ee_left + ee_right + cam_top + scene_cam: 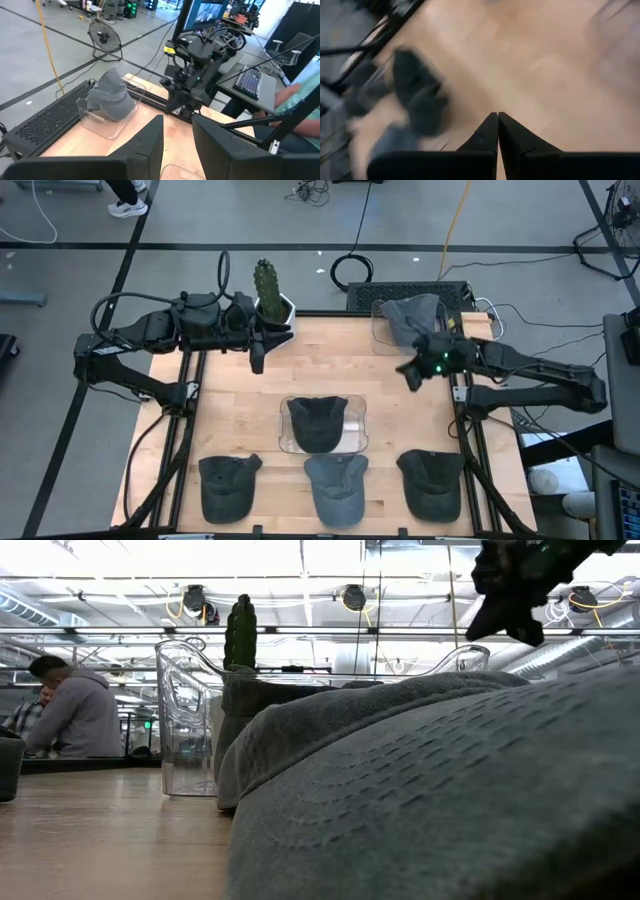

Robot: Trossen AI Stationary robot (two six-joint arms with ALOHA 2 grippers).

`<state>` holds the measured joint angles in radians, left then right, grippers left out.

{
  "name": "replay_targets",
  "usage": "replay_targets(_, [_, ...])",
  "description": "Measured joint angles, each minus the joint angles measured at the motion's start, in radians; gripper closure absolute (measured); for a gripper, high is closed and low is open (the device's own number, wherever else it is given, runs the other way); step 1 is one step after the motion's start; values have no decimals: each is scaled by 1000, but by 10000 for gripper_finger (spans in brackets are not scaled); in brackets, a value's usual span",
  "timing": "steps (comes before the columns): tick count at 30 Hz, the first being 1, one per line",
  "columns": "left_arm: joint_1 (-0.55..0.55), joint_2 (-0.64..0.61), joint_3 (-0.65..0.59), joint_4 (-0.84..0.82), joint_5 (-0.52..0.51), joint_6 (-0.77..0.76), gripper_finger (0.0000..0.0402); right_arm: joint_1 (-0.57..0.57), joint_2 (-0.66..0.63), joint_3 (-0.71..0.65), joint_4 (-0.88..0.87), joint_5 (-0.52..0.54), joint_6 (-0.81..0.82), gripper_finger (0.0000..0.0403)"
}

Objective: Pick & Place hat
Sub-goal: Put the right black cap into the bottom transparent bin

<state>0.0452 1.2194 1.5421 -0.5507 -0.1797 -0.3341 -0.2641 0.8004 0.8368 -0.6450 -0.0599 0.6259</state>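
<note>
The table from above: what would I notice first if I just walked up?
Probably the three dark hats lined up along the table's near edge, with a fourth hat sitting in a clear tray just behind them. At the far right corner another hat is heaped in a second tray, beside the right gripper.

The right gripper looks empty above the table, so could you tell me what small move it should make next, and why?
Probably open its fingers and swing toward the front-right hat. The right gripper hovers shut over bare wood, holding nothing; one hat already lies in the centre tray, and three remain in the front row.
</note>
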Motion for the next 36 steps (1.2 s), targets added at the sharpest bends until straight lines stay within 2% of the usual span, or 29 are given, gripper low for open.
replay_targets(5, [0, 0, 0, 1, 31, 1, 289, 138, 30, 0, -34, -112, 185, 403])
replay_targets(13, [0, 0, 0, 59, 26, 35, 289, 288, 93, 0, -168, -239, 490, 403])
replay_targets(18, [0, 0, 0, 40, 89, 26, 289, 382, 118, 0, -167, -259, 616, 403])
replay_targets(25, [-1, 0, 0, -36, 187, -33, 289, 530, 135, 0, -138, -258, 634, 403])
replay_targets(30, [-21, -18, 0, -178, 186, -82, 289, 625, 135, -1, -130, -209, 634, 403])
replay_targets(36, [-112, -23, 0, -386, 130, -222, 289, 750, 144, -1, -136, -198, 573, 403])
